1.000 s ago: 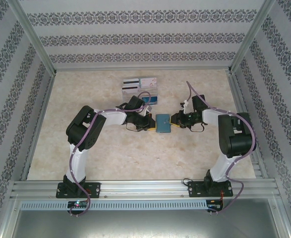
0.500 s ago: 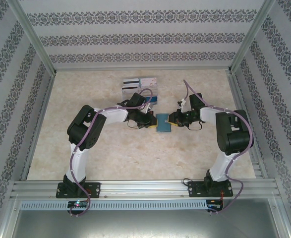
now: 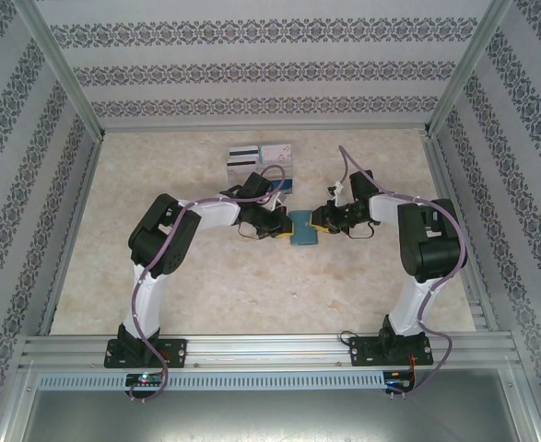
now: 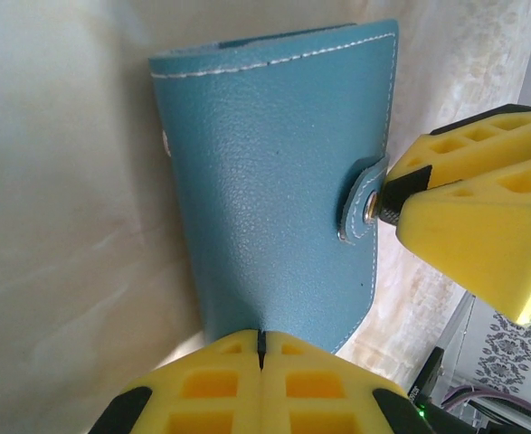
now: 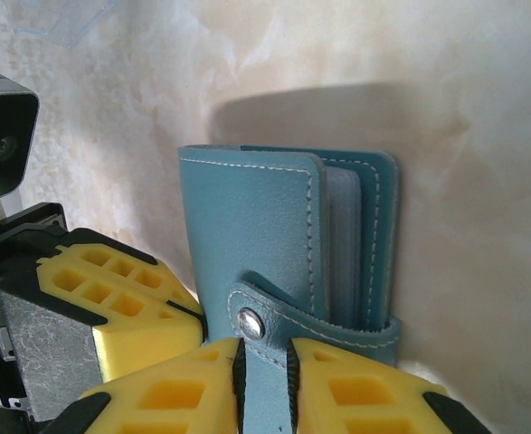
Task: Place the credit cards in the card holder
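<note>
Top view: pale marbled surface [image 3: 205, 285], boxed in by patterned wallpaper walls [image 3: 252, 74] and an aluminium rail [image 3: 270, 348] along the near edge. Teal card holder [image 3: 303, 230] sits mid-surface between the two arms. Credit cards [image 3: 256, 158] are clustered farther back, apart from it.

Left wrist: left pincer [image 4: 260, 342] pressed together, tips against the holder's near edge. Cream, mottled surface behind.

Right wrist: right pincer [image 5: 263, 357] slightly parted at the holder's snap strap. Holder slightly ajar, paler leaves showing, its shadow on the surface.
</note>
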You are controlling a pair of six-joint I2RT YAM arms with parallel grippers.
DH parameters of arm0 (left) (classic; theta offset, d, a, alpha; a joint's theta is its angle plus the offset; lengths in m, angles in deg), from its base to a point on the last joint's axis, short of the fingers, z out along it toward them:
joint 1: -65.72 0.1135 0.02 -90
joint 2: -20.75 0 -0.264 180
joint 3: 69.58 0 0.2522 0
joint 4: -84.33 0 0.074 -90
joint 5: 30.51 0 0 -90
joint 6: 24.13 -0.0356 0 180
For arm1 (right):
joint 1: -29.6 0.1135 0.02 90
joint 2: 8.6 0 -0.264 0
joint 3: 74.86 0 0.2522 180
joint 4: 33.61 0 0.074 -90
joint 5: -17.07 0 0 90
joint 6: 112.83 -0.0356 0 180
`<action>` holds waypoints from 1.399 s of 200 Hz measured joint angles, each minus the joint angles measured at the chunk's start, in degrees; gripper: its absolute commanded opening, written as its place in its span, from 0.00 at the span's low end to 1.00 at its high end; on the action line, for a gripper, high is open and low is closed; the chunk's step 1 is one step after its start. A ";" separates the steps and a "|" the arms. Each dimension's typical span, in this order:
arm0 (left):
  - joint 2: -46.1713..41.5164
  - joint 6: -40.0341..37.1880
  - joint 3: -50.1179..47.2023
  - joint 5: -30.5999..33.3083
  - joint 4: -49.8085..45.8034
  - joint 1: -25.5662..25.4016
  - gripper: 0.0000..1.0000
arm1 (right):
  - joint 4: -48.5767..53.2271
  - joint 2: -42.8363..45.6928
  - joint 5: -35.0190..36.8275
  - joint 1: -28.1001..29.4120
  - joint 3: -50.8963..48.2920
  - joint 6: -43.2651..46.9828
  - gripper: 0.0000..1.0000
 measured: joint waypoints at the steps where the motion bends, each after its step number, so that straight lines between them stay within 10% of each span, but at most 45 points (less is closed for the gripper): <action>1: 0.04 0.00 0.02 0.00 0.00 0.00 0.00 | 0.00 -0.02 -0.02 0.00 0.00 0.00 0.24; 280: 2.93 -0.09 5.25 0.15 -1.40 -0.68 0.00 | 7.50 -1.70 3.87 1.14 5.77 1.49 0.25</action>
